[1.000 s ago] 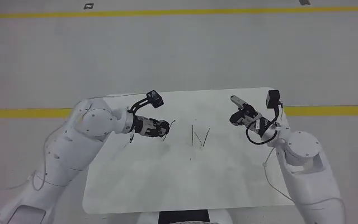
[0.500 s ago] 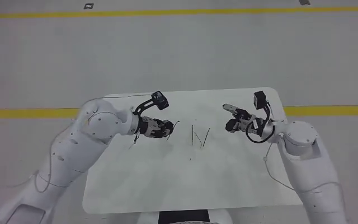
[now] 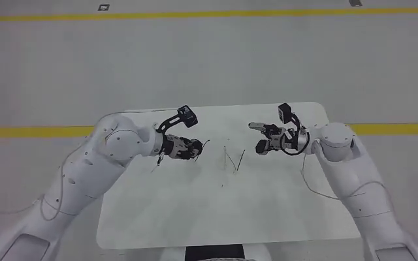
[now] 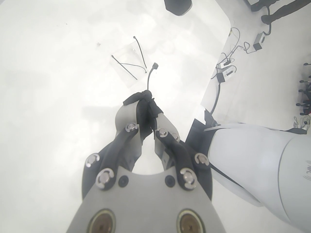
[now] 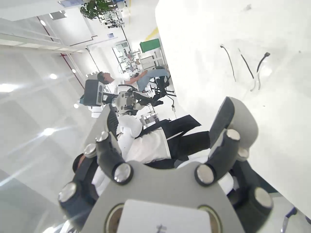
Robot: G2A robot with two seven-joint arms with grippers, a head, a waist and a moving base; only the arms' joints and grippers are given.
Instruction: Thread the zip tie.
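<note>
My left gripper [image 4: 145, 96] is shut on the strap of a black zip tie [image 4: 149, 76], whose square head sticks out ahead of the fingertips above the white table [image 3: 196, 209]. In the top view that gripper [image 3: 191, 149] hangs over the table's left-centre, with the held zip tie [image 3: 201, 144] pointing right. Three loose black zip ties [image 3: 231, 159] lie at the table's middle, just beyond the held one; the same loose zip ties [image 4: 132, 61] show in the left wrist view. My right gripper [image 3: 255, 138] hovers right of them, open and holding nothing, fingers spread wide [image 5: 167, 115].
Cables and small boxes [image 4: 224, 70] lie on the floor past the table's edge. A yellow floor line [image 3: 39, 132] runs behind the table. The loose zip ties [image 5: 245, 65] lie on the table ahead of the right gripper.
The right arm has swung its open gripper leftward from the table's right edge toward the middle. The left gripper shifted slightly right, still holding the zip tie.
</note>
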